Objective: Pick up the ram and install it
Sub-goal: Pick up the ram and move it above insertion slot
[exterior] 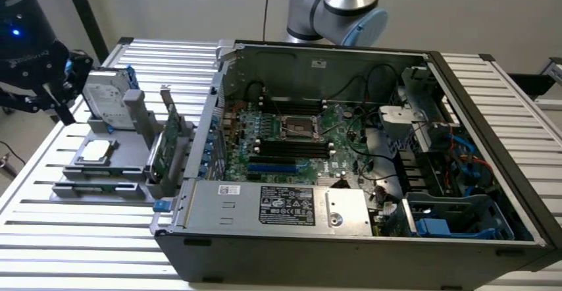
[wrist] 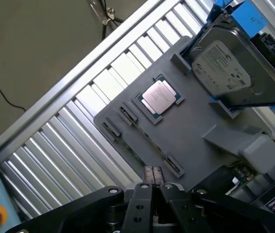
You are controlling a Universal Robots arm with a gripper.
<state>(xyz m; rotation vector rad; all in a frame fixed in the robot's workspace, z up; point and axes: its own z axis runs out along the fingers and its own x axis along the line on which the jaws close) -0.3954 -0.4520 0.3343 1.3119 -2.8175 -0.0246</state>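
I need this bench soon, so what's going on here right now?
A robot arm's gripper, shut and empty, hovers above the gray parts tray beside the open computer case. The ram sits edge-on in its tray slot, not yet picked up, near the processor chip and hard drive.

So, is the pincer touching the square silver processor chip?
Apart. The wrist view shows a ram stick in the gray tray between the pincer and the processor chip.

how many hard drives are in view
1: the hard drive stands in the gray tray beside the computer case. Others may be hidden inside it.
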